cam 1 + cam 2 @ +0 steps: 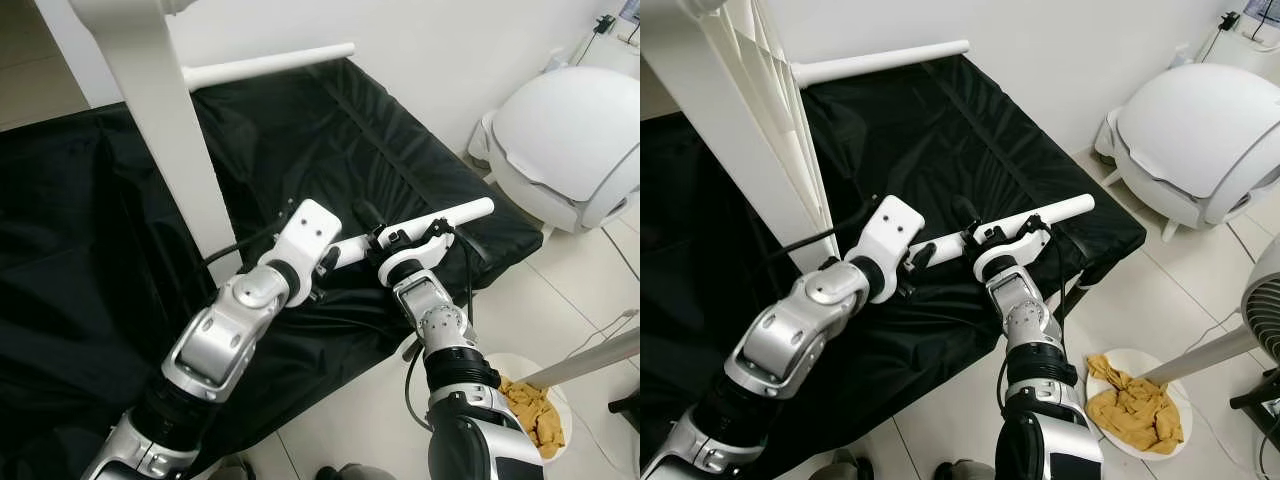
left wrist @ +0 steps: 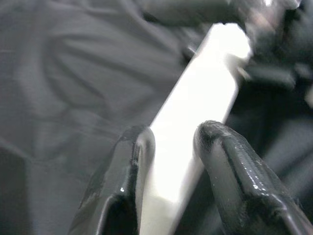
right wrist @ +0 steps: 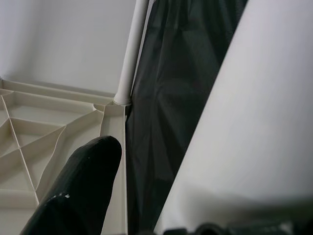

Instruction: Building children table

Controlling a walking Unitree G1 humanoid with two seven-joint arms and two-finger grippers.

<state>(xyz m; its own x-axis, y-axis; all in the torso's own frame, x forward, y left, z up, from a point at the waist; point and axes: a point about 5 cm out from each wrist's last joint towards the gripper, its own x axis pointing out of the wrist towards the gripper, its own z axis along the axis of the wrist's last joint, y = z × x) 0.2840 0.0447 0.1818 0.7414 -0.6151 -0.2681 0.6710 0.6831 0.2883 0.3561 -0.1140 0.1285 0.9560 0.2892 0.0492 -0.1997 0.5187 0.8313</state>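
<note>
Both claws on white table leg over black sheet.
Left claw clamped on table leg; right claw grips it too; ribbed tabletop stands upright alongside.

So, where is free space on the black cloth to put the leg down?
Bare black cloth lies between the attached leg and the held white leg. It is crowded where the left gripper and right gripper hold that leg beside the upturned tabletop.

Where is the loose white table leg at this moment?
The loose table leg lies across the black cloth near its front right edge, held between the left gripper and right gripper, to the right of the upturned tabletop.
</note>
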